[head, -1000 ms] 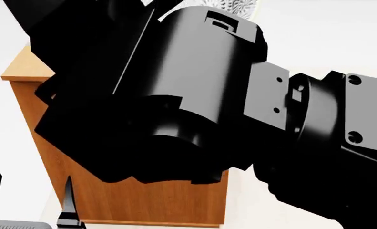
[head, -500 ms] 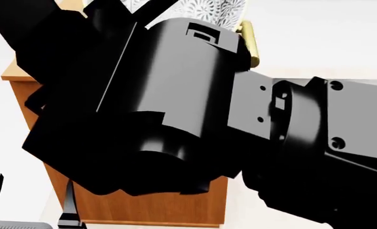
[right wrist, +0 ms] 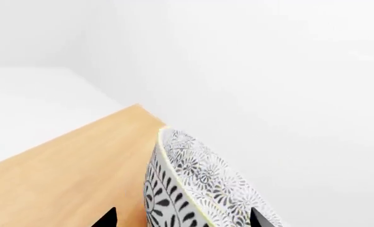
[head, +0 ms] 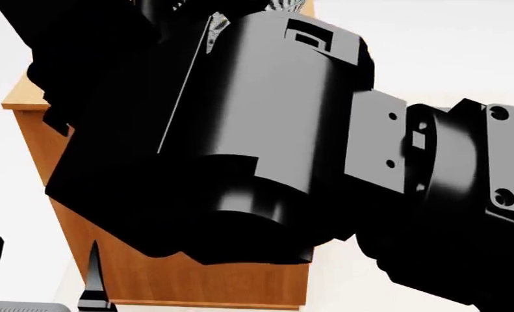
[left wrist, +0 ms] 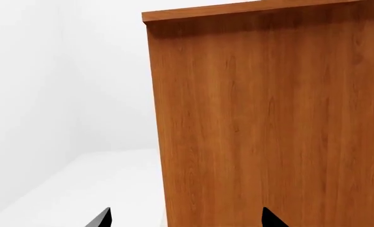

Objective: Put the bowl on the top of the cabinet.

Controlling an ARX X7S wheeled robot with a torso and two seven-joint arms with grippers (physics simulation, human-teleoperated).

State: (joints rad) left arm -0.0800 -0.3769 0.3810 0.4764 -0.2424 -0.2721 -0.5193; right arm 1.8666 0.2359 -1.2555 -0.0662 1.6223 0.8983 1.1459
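The bowl (right wrist: 187,189), white with a dark leaf pattern and a thin yellow rim, is tilted on its edge between the fingertips of my right gripper (right wrist: 180,218), which is wide open. It is just over the light top of the cabinet (right wrist: 67,175), near a corner. In the head view my right arm (head: 266,130) hides nearly all of the bowl and most of the cabinet (head: 179,279). My left gripper (left wrist: 185,218) is open and empty, low beside the cabinet's reddish-brown side (left wrist: 269,118), and it also shows in the head view (head: 38,273).
A white wall stands close behind the cabinet (right wrist: 269,71). White floor runs along the cabinet's side (left wrist: 98,179). The cabinet's top edge (head: 31,97) shows at the left of the head view.
My right arm has swung back to the right and slightly up, and the bowl has slipped almost wholly behind it at the top of the head view. The left gripper has not moved.
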